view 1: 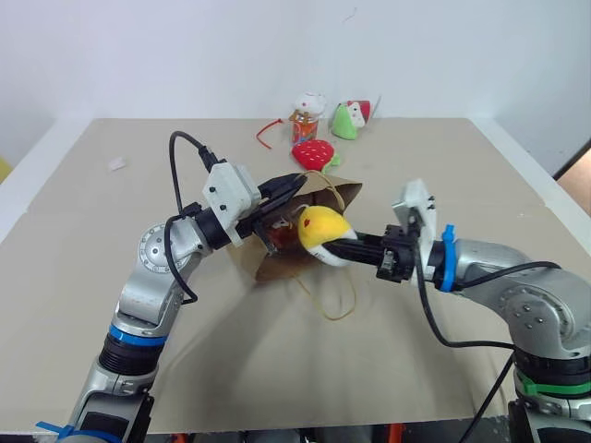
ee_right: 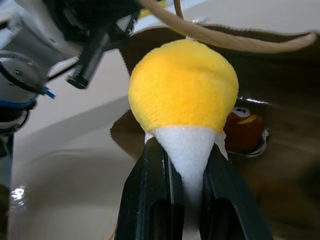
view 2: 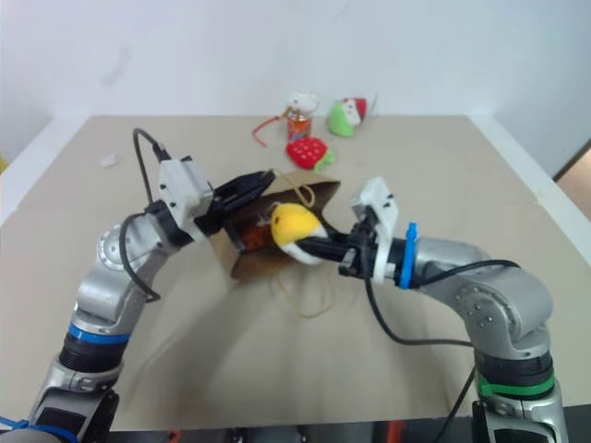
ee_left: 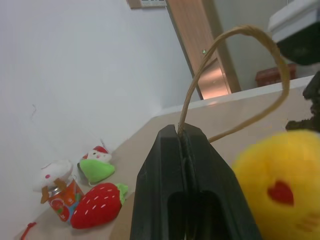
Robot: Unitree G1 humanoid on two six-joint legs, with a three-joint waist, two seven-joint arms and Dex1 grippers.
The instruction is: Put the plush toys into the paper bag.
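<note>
With its mouth propped open toward the right, the paper bag lies mid-bench, a red toy already inside. Left pincer is clamped shut on one cord handle, apparently to hold the mouth up. Right pincer pinches the white end of the yellow egg plush, right at the opening. Strawberry, green and can-shaped plushes wait at the bench's far side.

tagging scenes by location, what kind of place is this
Probably a lab or test room set up for robot trials, not a home: a bare tabletop against a plain white wall, with only plush toys and a paper bag laid out.
</note>
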